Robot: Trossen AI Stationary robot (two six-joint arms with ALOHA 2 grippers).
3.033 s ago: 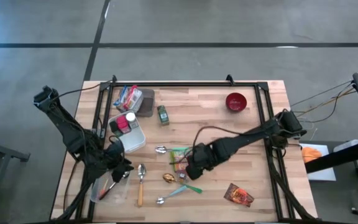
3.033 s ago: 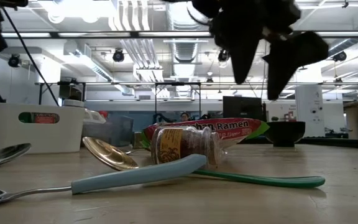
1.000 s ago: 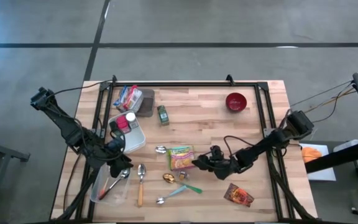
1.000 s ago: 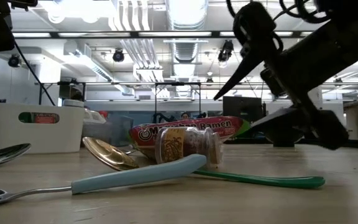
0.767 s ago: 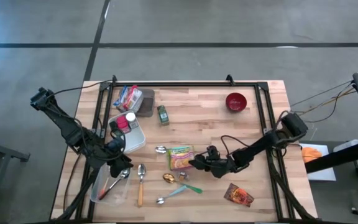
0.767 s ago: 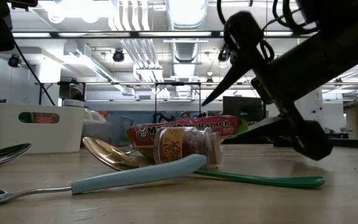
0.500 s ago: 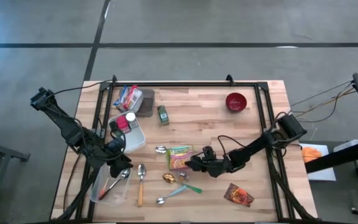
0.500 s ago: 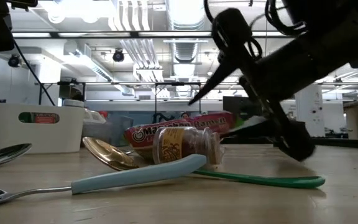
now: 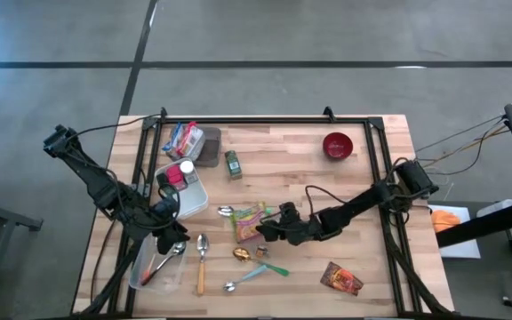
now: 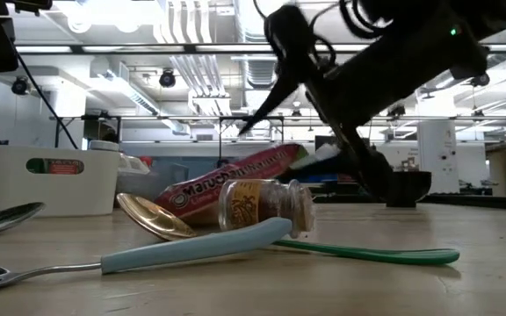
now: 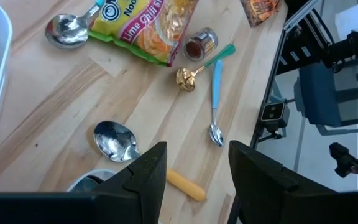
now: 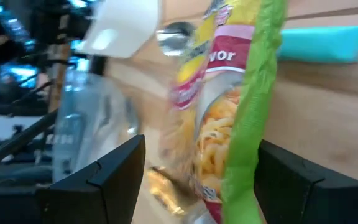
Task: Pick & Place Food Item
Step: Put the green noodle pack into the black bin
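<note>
- Moving leftward across the desk (image 9: 292,173) since a second ago, the right hand (image 9: 263,230) has reached the ramen packet (image 9: 247,222), and the packet's near end now tips up off the wood where earlier it lay flat.
- That right hand has its fingers spread around the packet's edge; in its wrist view the green-trimmed edge sits between them, though whether they actually pinch it cannot be told.
- The left hand (image 11: 194,171) waits over the desk's left side near the white tray (image 9: 189,197), its fingers parted and empty.
- To do this step well, the right hand should probably close firmly on the crimped edge before lifting, since the soft packet may slip or fold.
- It should likely rise clear of the small spice jar (image 10: 262,207) and the spoons (image 9: 201,258) lying just beside the packet.
- The packet is a yellow and pink noodle bag with a green border, printed with a picture of noodles, lying mid-desk.
</note>
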